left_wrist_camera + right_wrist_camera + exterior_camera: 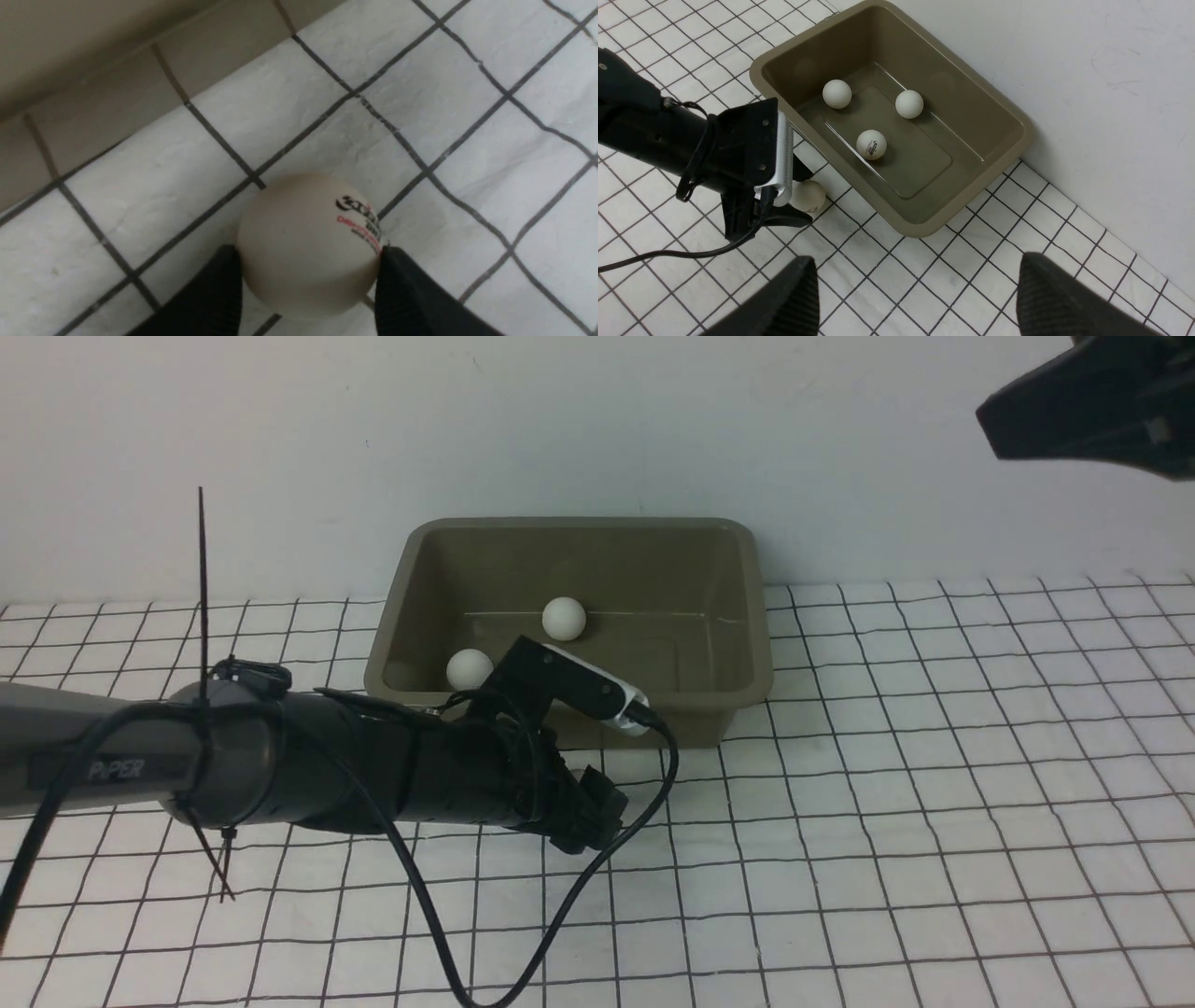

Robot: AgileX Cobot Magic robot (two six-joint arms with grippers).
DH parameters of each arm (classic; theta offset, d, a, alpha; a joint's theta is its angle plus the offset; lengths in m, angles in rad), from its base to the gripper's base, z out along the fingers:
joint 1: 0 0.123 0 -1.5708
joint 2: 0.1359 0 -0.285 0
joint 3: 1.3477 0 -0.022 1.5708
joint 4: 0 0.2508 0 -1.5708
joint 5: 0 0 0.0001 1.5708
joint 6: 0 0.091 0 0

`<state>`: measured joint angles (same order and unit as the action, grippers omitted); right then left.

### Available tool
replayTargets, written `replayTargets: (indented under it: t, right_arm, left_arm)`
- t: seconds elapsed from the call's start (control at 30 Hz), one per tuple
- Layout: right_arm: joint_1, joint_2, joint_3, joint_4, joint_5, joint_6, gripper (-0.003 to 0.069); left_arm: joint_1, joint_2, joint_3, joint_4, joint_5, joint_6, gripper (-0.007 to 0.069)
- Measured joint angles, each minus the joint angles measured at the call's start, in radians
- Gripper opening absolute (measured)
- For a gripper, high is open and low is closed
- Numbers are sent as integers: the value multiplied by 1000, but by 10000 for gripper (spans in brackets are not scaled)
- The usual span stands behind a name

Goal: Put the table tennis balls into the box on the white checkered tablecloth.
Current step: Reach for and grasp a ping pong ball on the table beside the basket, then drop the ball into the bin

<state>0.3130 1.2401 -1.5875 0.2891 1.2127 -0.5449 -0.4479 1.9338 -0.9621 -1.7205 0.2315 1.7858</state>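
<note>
While three balls (837,94) (909,103) (871,144) lie boxed, fingers (210,294) — seemingly — grip one ball (306,242)

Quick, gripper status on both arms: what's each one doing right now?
Left gripper: closed on a table tennis ball on the tablecloth beside the box.
Right gripper: open, empty.

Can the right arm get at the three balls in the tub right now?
Probably yes: the right gripper hangs open overhead, the tub has no lid, and the left gripper sits outside it.
</note>
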Motion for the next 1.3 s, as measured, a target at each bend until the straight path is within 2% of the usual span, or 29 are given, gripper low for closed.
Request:
replayTargets:
  t: [0.43,0.7,0.87,1.3]
  right_arm:
    - [0,0,0,0,0,-1,514]
    - [0,0,0,-1,1,-2,514]
    - [0,0,0,-1,14,-2,514]
    - [0,0,0,1,15,-2,514]
  left_arm:
    - [-1,-115,1,6,207,-5,328]
    - [16,-225,1,7,192,43,328]
    - [123,-235,-29,7,117,152,328]
    - [284,-193,-120,7,117,179,328]
